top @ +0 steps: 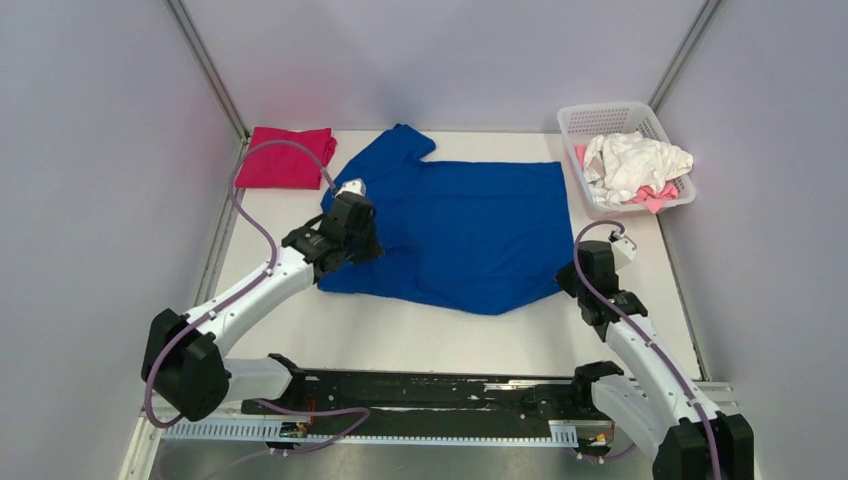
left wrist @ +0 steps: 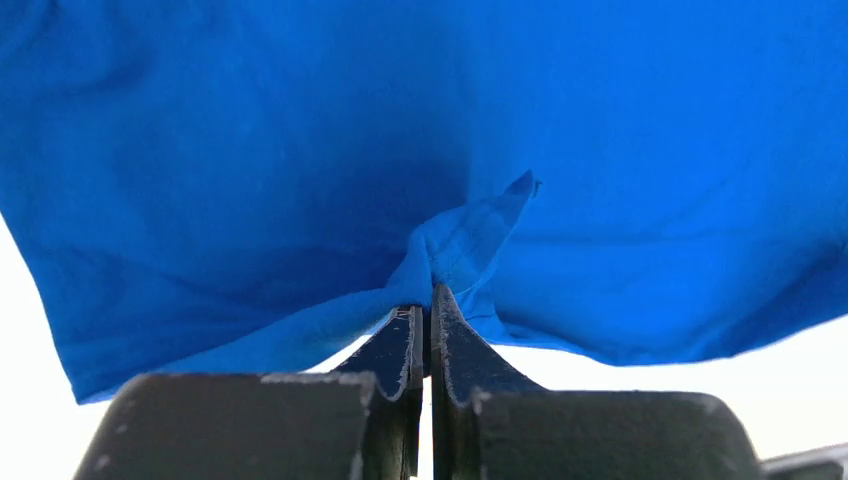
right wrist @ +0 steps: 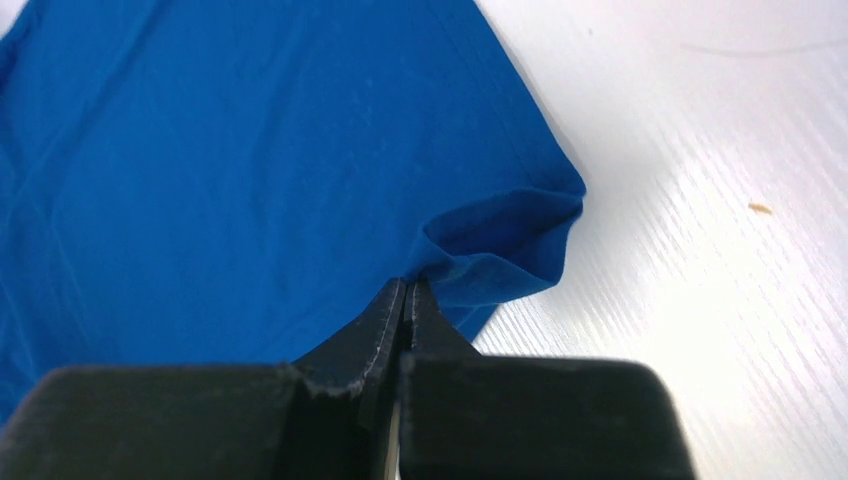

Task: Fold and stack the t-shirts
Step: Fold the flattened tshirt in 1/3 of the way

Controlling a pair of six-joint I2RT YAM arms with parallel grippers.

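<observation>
The royal-blue t-shirt [top: 470, 225] lies spread on the table's middle, plain side up, its graphic hidden. My left gripper [top: 365, 240] is shut on a pinch of its near edge [left wrist: 455, 250], toward the left. My right gripper [top: 572, 275] is shut on its near right corner [right wrist: 500, 255]. The magenta t-shirt [top: 287, 157] lies folded at the far left. White [top: 632, 160] and pale pink [top: 655, 195] tees are crumpled in the basket.
A white plastic basket [top: 605, 115] stands at the far right. Grey walls close in the table on three sides. A black rail [top: 430, 395] runs along the near edge between the arm bases.
</observation>
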